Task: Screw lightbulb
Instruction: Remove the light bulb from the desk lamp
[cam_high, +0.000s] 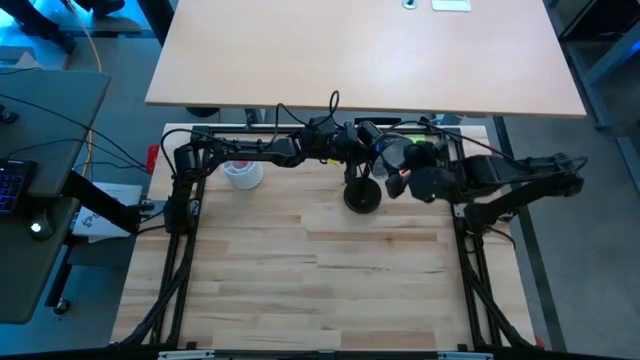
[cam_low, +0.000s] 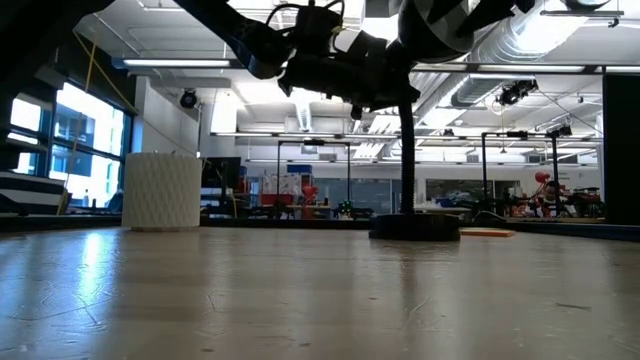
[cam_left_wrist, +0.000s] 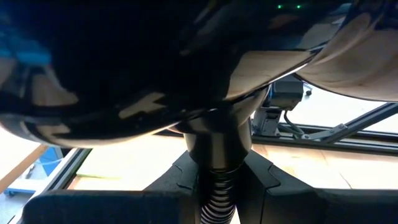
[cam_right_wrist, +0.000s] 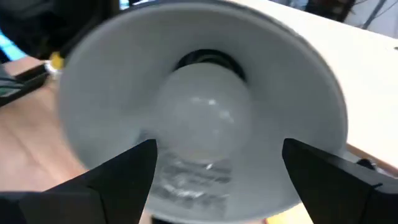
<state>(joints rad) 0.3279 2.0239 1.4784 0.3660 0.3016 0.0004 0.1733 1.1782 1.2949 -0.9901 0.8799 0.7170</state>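
A black desk lamp (cam_high: 362, 196) stands on its round base (cam_low: 415, 228) at the table's far middle. Its shade (cam_right_wrist: 112, 93) is white inside and holds the white frosted lightbulb (cam_right_wrist: 199, 121) in its socket. My left gripper (cam_left_wrist: 217, 183) reaches in from the left and is shut on the lamp's neck just under the shade. My right gripper (cam_right_wrist: 217, 168) is open and faces into the shade. Its two fingers (cam_right_wrist: 124, 177) stand on either side of the bulb, apart from it. My left gripper pinches the lamp's ribbed neck (cam_left_wrist: 217, 190) between its two fingers (cam_left_wrist: 180, 180), right where the neck meets the shade. The fingers come nearly level from the table's left and lie across the neck. The lamp stays upright with its base on the table.
A white ribbed cup (cam_high: 242, 175) stands at the far left of the table, to the left of the lamp (cam_low: 162, 190). The wooden tabletop (cam_high: 320, 280) stretches out on the near side of the lamp. A second, lighter table (cam_high: 360, 50) lies beyond the far edge.
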